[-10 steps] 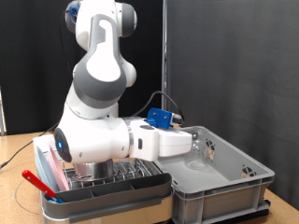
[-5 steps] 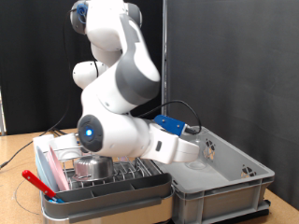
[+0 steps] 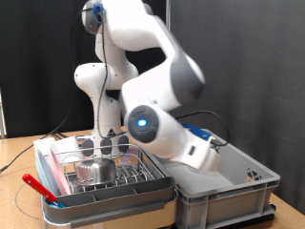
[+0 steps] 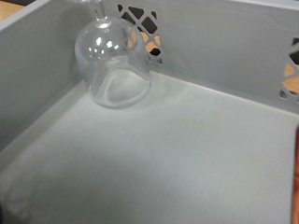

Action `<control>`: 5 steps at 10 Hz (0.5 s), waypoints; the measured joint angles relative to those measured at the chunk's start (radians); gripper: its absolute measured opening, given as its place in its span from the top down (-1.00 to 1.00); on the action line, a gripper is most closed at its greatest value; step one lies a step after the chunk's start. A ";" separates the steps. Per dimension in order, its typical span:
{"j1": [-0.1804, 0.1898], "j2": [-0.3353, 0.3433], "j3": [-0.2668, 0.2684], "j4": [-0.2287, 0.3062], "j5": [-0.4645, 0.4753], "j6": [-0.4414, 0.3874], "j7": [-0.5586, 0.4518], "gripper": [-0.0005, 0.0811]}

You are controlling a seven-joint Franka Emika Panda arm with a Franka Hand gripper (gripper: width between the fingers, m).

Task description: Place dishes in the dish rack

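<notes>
Reaching into grey bin (image 3: 250,187); gripper hidden behind arm, can't tell if spread. Clear glass (image 4: 112,63) lying ahead of it, untouched.

tabletop (image 3: 19,167): light wood, bare patch visible mostly at the exterior view's left. Directly on it: dish rack (image 3: 105,186) tray, pale with grey rim, toward the exterior view's bottom left; larger grey plastic bin (image 3: 229,196) just beside it on the exterior view's right, sides near or touching, can't tell which. A dark cable (image 3: 21,162) trails over the wood at far left.
</notes>
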 joint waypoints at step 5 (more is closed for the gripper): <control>0.041 -0.010 0.023 -0.026 -0.070 0.091 0.027 -0.99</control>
